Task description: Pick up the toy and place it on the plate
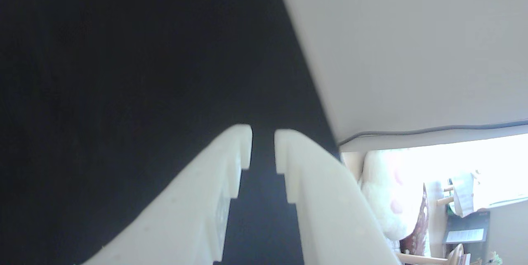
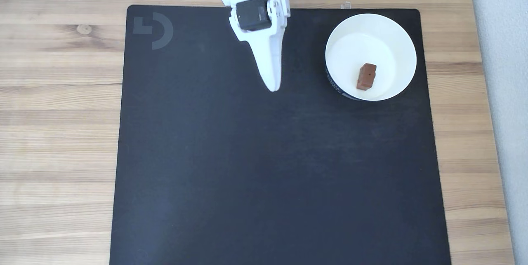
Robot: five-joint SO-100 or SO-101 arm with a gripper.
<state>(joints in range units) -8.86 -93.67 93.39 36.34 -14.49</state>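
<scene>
The toy (image 2: 366, 76), a small reddish-brown block, lies inside the plate (image 2: 346, 34), a white round dish at the upper right of the black mat (image 2: 247, 174) in the fixed view. My white gripper (image 2: 272, 87) hangs over the mat to the left of the plate, well apart from it, pointing toward the bottom of the view. In the wrist view the gripper (image 1: 263, 147) has its two white fingers drawn together with only a narrow slit between the tips and nothing held. Below them is the dark mat (image 1: 123, 71).
The mat lies on a wooden table (image 2: 62, 92). A pale grey surface (image 2: 503, 92) runs along the right edge, also seen in the wrist view as a grey surface (image 1: 412, 50). Room clutter (image 1: 453, 215) shows beyond it.
</scene>
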